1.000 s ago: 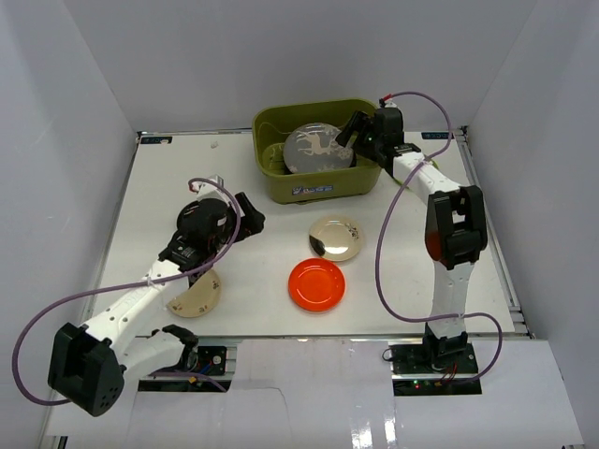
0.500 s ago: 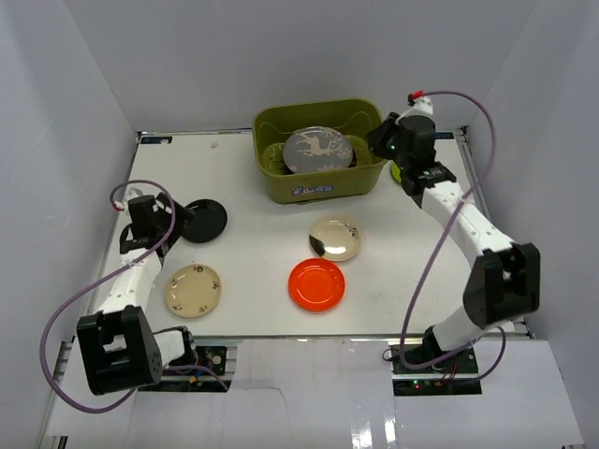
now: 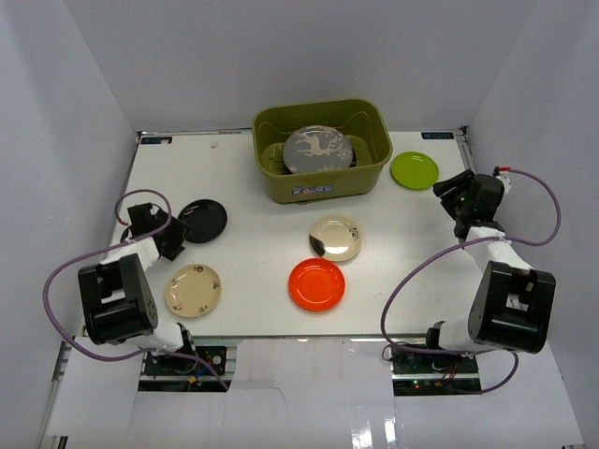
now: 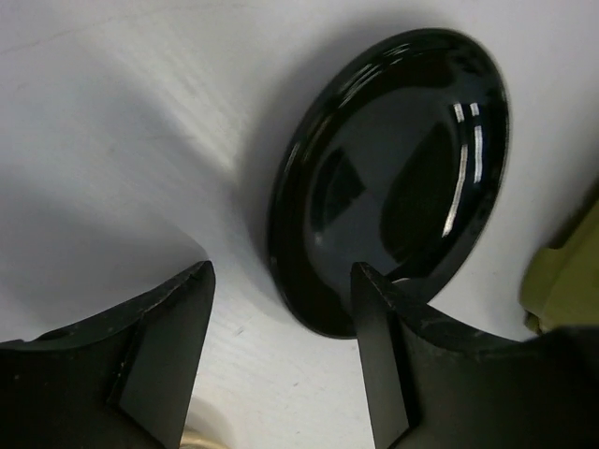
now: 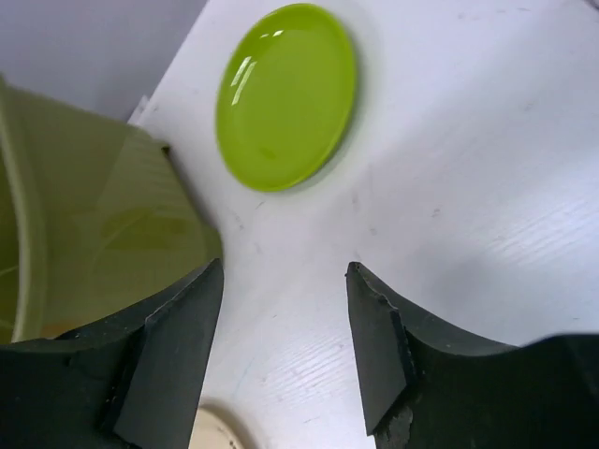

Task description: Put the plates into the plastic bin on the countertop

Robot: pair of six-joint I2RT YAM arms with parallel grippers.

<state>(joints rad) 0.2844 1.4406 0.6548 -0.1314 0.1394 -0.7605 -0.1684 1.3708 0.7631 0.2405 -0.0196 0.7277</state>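
The olive-green plastic bin (image 3: 372, 173) stands at the back of the countertop (image 3: 253, 271) with a grey deer-patterned plate (image 3: 318, 150) inside. On the countertop lie a black plate (image 3: 203, 220), a beige plate (image 3: 194, 289), a cream plate with a dark patch (image 3: 335, 238), an orange-red plate (image 3: 316, 284) and a lime green plate (image 3: 414, 169). My left gripper (image 3: 178, 230) is open just left of the black plate (image 4: 393, 178), holding nothing. My right gripper (image 3: 449, 193) is open and empty, held up at the right edge, facing the lime green plate (image 5: 285, 94).
The bin's wall (image 5: 84, 234) fills the left of the right wrist view, with a cream plate's edge (image 5: 220, 432) at the bottom. Both arms are folded back near the table's side rails. White walls close in the left, right and back.
The left arm has pulled back to the left edge, uncovering the black plate. The right arm has swung from the bin to the right edge, and the lime green plate now shows.
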